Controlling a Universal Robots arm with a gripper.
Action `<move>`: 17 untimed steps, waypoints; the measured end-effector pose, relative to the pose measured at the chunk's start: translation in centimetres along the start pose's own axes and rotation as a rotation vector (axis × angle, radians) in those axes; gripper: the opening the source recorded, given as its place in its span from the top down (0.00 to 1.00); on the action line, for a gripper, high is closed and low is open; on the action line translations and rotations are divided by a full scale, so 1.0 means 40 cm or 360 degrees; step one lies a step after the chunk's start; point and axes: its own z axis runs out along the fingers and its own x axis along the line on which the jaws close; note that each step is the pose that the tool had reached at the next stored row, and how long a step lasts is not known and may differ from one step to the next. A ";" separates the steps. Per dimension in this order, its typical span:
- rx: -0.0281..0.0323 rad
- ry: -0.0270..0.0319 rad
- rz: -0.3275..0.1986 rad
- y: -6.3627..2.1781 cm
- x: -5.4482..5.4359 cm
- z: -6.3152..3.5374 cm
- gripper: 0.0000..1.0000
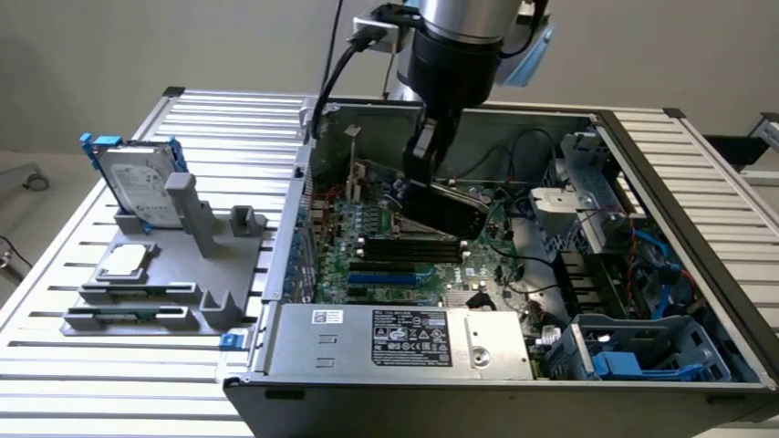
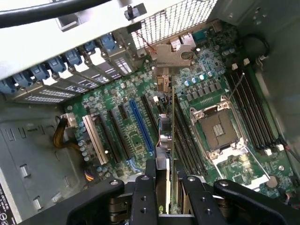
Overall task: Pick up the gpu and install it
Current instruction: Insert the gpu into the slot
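Gpu (image 1: 447,208) hangs tilted just above the motherboard (image 1: 365,228), pinched edge-on between the fingers of the claw (image 2: 164,173). Open air surrounds it over the motherboard's slots (image 2: 140,126), while its metal bracket (image 2: 171,56) sits close to the case (image 1: 487,119) wall. Its shroud is glossy black, with a thin green board edge.

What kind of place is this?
Probably a robot lab or workshop: a robot arm's tool holds a card in an open computer case, on a slatted metal table beside a gray stand of spare parts.
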 end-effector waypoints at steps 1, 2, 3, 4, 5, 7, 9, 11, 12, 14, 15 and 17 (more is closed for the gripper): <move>0.00009 0.00007 -0.0029 0.000 0.000 0.003 0.74; 0.00016 0.00013 -0.0057 0.000 0.000 0.005 0.74; 0.00026 0.00017 -0.0089 -0.001 0.000 0.008 0.74; 0.00033 0.00022 -0.0116 -0.001 0.000 0.011 0.74; 0.00041 0.00026 -0.0146 -0.001 0.000 0.013 0.74; 0.00056 0.00039 -0.0203 -0.001 -0.001 0.019 0.74; 0.00070 0.00064 -0.0259 -0.001 -0.001 0.026 0.74; 0.00086 0.00099 -0.0319 -0.002 -0.001 0.033 0.74; 0.00094 0.00114 -0.0348 -0.002 -0.001 0.036 0.74; 0.00109 0.00150 -0.0405 -0.002 -0.001 0.043 0.74; 0.00115 0.00162 -0.0431 -0.003 -0.001 0.047 0.74; 0.00124 0.00170 -0.0479 -0.003 -0.001 0.055 0.74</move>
